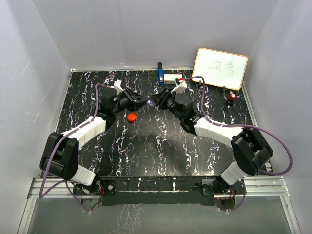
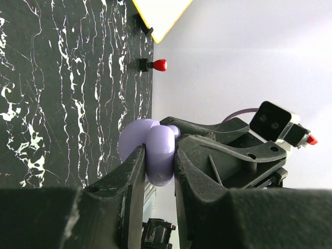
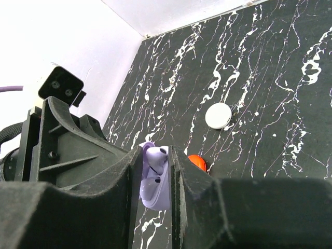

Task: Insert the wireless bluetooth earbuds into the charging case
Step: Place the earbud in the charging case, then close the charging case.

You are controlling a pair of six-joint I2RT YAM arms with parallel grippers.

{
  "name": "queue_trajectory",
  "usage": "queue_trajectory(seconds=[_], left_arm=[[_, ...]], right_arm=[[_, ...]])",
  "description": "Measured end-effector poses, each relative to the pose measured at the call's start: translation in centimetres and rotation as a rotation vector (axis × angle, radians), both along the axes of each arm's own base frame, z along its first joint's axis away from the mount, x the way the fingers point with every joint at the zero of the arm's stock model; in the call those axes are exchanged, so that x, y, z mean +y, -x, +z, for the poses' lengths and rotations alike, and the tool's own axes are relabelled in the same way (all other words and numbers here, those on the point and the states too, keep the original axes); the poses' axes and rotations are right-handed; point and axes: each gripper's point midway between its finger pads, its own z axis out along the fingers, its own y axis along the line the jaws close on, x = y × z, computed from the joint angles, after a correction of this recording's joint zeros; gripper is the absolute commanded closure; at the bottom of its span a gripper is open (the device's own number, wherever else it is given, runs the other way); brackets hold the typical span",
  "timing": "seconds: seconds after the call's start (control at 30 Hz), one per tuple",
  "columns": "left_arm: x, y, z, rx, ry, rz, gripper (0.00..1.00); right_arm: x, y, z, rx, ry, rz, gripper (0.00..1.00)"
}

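Note:
My two grippers meet above the middle of the black marbled table (image 1: 161,146). My left gripper (image 2: 160,155) (image 1: 145,102) is shut on the rounded purple charging case (image 2: 158,153) and holds it in the air. My right gripper (image 3: 157,155) (image 1: 160,101) is opening around a purple earbud (image 3: 155,155) with dark spots. The earbud lies against a purple shell of the case (image 3: 165,192). The right fingers (image 2: 207,129) reach the case from the other side. Only a purple glint (image 1: 152,104) shows in the top view. No red or white earbuds are visible.
A red puck (image 1: 131,117) (image 3: 197,162) lies on the table below the grippers. A white puck (image 3: 218,115) lies beyond it. At the back stand a whiteboard (image 1: 220,68), a red-capped object (image 1: 232,97) (image 2: 158,65), a blue item (image 1: 160,74) and a white box (image 1: 171,78).

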Motion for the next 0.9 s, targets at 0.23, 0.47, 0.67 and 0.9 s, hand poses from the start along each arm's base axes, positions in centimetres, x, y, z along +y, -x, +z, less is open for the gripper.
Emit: queue_trajectory(seconds=[0.23,0.47,0.67,0.9], left_arm=[[0.0,0.0,0.2,-0.004,0.007,0.002,1.0],[0.0,0.0,0.6,-0.013,0.013,0.002,1.0],[-0.1,-0.1,0.9,-0.027,0.02,0.0,1.0],[-0.1,-0.1,0.8,-0.014,0.015,0.0,1.0]], right_arm=[[-0.1,0.0,-0.3,0.01,0.008,-0.001,0.72],[-0.1,0.0,-0.5,0.016,0.014,-0.003,0.63],[-1.2,-0.3,0.5,-0.011,0.025,-0.042,0.53],[-4.1,0.5,4.5,-0.122,0.072,-0.085,0.23]])
